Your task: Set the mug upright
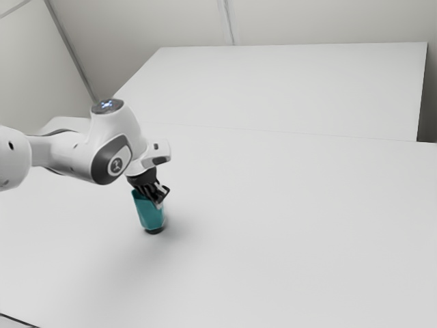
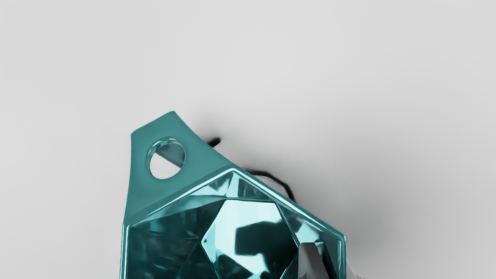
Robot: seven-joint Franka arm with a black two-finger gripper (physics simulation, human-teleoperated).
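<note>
Well in from the counter's [image 1: 287, 239] far edge, at the exterior view's left, the mug [image 1: 151, 214] points mouth up, long axis near vertical, top leaning that way, handle [image 2: 166, 124] jutting out; the tool [image 1: 162, 197] reaches into its mouth, presumably to steer it upright, though whether it's clenched I can't tell.

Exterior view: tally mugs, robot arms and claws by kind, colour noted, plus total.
Mugs: 1, the teal mug
Robot arms: 1, the mostly white arm
Claws: 1, the black claw
Total: 3, counting the claw separately from the arm
</note>
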